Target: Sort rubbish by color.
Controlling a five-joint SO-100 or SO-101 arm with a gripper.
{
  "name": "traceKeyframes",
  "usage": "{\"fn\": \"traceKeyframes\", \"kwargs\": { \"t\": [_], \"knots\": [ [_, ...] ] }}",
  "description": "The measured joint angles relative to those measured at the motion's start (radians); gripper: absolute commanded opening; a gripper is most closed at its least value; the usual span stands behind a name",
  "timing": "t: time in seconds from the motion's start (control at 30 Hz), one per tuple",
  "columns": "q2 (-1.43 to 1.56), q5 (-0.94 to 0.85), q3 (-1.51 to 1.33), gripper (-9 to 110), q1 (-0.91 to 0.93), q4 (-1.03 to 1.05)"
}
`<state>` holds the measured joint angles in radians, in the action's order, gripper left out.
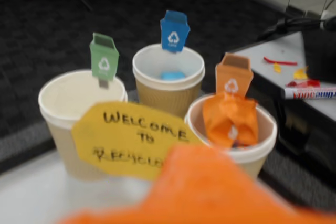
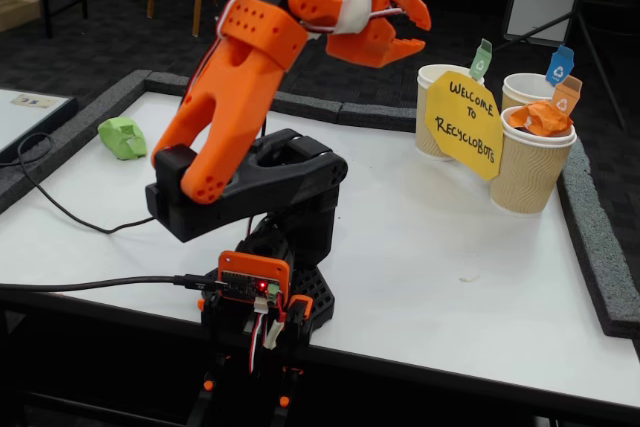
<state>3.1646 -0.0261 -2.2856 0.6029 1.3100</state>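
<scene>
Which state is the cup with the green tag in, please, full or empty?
Empty: the wrist view shows only pale bare inside the green-tagged cup; the lime green wad lies on the table.

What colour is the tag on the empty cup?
Green tag, clearest in the wrist view.

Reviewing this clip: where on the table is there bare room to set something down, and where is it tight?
Bare: the white table between the arm's base and the cups, and between the green wad and the base. Crowded: the far right corner, where three cups and the yellow sign cluster.
</scene>
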Motion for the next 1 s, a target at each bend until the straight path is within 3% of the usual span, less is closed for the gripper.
{"fn": "traceKeyframes", "kwargs": {
  "t": [0.53,1.0],
  "knots": [
    [0.002,0.000,-0.002,0,-0.015,0.018],
    [0.002,0.000,-0.017,0,-0.433,0.041]
  ]
}}
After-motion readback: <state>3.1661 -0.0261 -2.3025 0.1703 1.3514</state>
